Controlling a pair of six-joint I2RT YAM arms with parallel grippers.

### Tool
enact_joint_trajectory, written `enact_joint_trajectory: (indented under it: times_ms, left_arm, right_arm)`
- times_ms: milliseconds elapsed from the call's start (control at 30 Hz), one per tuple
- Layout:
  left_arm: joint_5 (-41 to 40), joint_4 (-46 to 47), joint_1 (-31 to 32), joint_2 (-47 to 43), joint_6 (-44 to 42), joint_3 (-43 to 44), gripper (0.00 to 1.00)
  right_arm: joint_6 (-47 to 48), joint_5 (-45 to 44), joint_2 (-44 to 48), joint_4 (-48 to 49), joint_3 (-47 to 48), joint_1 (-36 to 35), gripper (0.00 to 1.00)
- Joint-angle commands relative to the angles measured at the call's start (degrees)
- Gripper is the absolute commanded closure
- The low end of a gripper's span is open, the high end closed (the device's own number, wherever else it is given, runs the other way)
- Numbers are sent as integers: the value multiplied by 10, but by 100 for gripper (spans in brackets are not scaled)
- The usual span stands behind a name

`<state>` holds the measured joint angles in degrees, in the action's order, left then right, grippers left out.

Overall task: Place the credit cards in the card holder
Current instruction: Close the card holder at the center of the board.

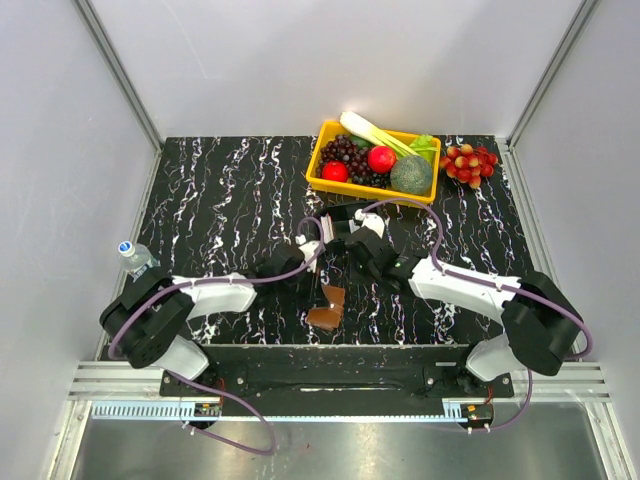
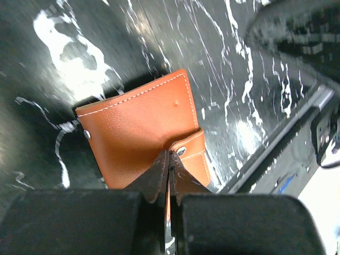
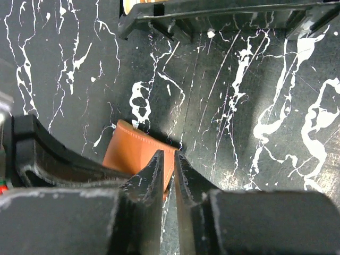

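The card holder [image 1: 327, 306] is a brown leather wallet near the table's front edge, between the two grippers. In the left wrist view its outer face [image 2: 135, 135] and snap tab [image 2: 190, 150] show. My left gripper [image 2: 170, 159] is shut on the holder's edge; it also shows in the top view [image 1: 314, 284]. My right gripper [image 3: 168, 156] sits clear of the holder, behind it and to the right, jaws a thin slit apart with orange leather showing in the slit. It does not grip the holder. It also shows in the top view [image 1: 340, 268]. No credit cards are in view.
A small black open-topped box [image 1: 345, 215] stands just behind the grippers, its rim along the top of the right wrist view [image 3: 212, 16]. A yellow tray [image 1: 322, 178] of fruit and vegetables and loose grapes [image 1: 470, 162] are at the back. A water bottle [image 1: 134, 256] stands far left.
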<state>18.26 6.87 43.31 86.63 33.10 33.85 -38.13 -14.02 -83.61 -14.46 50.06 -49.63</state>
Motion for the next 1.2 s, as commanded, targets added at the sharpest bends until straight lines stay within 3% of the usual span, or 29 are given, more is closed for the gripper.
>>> enact_joint_trajectory:
  times_ms: [0,167,233,300,400,467,533,633,733,800,900,1167]
  left_arm:
    - [-6,-134,27,-15,-12,-53,100]
    - [-41,-159,27,-72,-11,-55,100]
    - [-59,-170,27,-86,-7,-48,84]
    - [-65,-170,27,-99,-1,-45,79]
    - [-82,-177,27,-121,7,-41,48]
    - [-92,-183,26,-131,7,-41,54]
    - [-108,-190,27,-145,16,-40,39]
    - [-128,-194,26,-184,27,-49,45]
    - [-156,-219,26,-236,47,-63,22]
    - [-176,-239,25,-278,56,-72,22]
    - [-207,-287,25,-347,87,-87,1]
    - [-133,-303,32,-479,216,-193,1]
  right_arm:
    - [44,25,17,16,9,4,80]
    - [64,55,-9,11,34,6,78]
    - [67,62,-18,7,42,5,78]
    - [65,61,-20,0,43,5,76]
    - [66,70,-16,-4,41,5,74]
    - [63,91,-20,-7,43,5,73]
    - [47,115,-30,-9,42,5,72]
    - [22,168,-38,20,21,4,71]
    - [29,190,-52,42,17,4,69]
    - [53,200,-71,32,45,4,68]
    - [89,214,-106,23,107,4,65]
    - [124,212,-238,-20,238,4,61]
